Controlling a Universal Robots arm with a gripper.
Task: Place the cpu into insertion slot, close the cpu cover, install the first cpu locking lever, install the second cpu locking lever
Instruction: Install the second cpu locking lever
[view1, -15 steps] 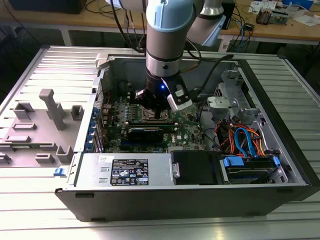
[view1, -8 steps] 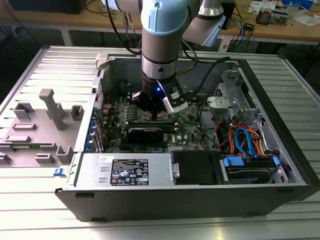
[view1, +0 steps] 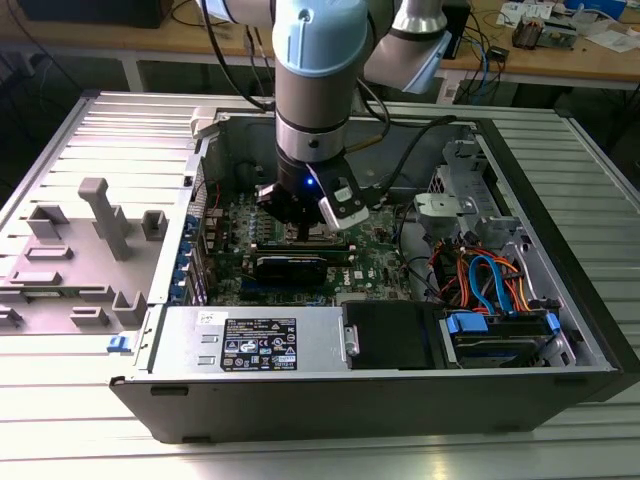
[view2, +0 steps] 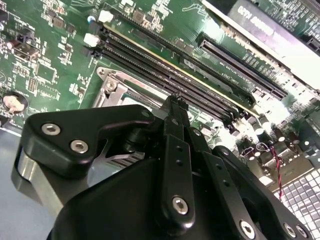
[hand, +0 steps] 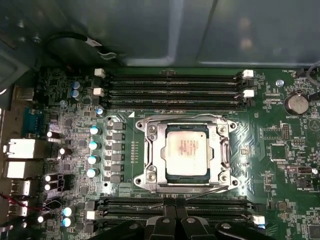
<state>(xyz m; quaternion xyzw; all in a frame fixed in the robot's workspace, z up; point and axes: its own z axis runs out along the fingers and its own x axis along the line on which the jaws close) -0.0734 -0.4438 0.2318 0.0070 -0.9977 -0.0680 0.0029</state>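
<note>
In the first wrist view the cpu (hand: 187, 152), a square chip with a silvery top, lies in the insertion slot (hand: 150, 125) on the green board. The cpu cover (hand: 161, 150), a silver frame, lies flat around it. A thin wire lever (hand: 205, 193) runs slantwise along the slot's near edge. My gripper (hand: 176, 212) stands just beside that edge with its black fingers together; whether they touch the lever is unclear. In the second wrist view the gripper (view2: 177, 100) tapers to a joined tip over the slot's rim (view2: 111, 86). In the exterior view the gripper (view1: 300, 228) reaches down into the open computer case.
Long memory slots (hand: 172, 85) flank the socket on both sides. A long black card (view1: 290, 265) lies just in front of the gripper. The power supply (view1: 260, 345), drive bay and coloured cables (view1: 490, 280) crowd the case's front and right. A grey fixture (view1: 95, 245) sits outside on the exterior view's left.
</note>
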